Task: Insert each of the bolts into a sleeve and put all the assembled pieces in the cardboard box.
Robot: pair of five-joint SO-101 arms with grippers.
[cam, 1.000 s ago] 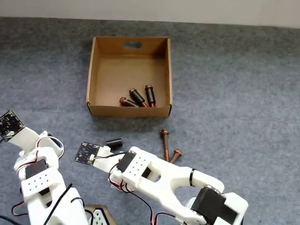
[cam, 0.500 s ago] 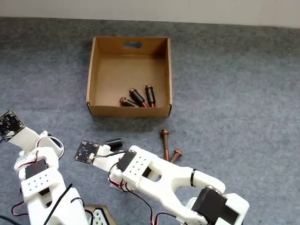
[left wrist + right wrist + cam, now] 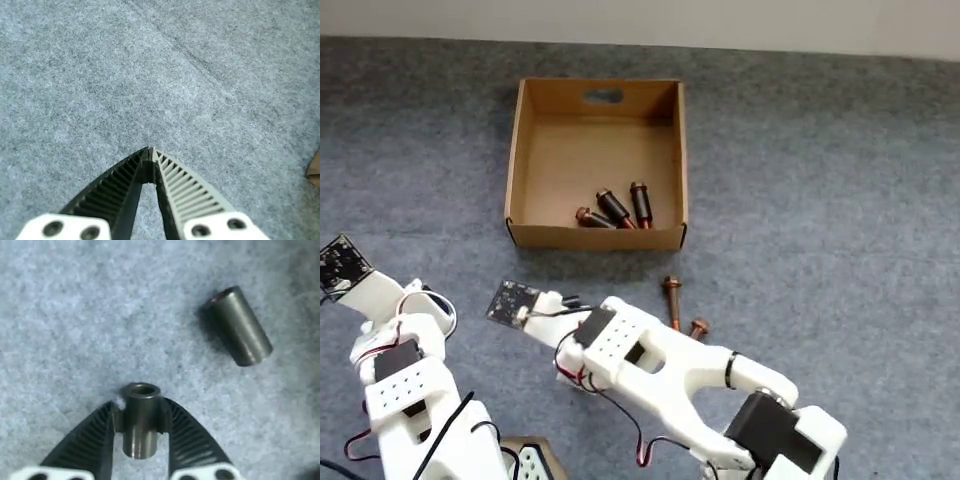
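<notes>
In the right wrist view my right gripper (image 3: 141, 409) is shut on a dark sleeve (image 3: 141, 420), held with its open end facing up toward the camera. A second dark sleeve (image 3: 239, 326) lies on the carpet just beyond it. In the high view the right arm (image 3: 620, 345) stretches left in front of the cardboard box (image 3: 516, 160), which holds three assembled pieces (image 3: 613, 208). Two copper bolts (image 3: 672, 300) (image 3: 698, 327) lie on the carpet between the box and the arm. My left gripper (image 3: 150, 152) is shut on nothing above bare carpet.
The left arm (image 3: 405, 370) stands at the near left corner. A brown corner (image 3: 315, 167) shows at the edge of the left wrist view. Grey carpet (image 3: 840, 200) covers the table, with free room right of the box.
The right arm's wrist has shifted a little toward the box and now covers most of the sleeve that lay in plain sight before. The left arm has not moved.
</notes>
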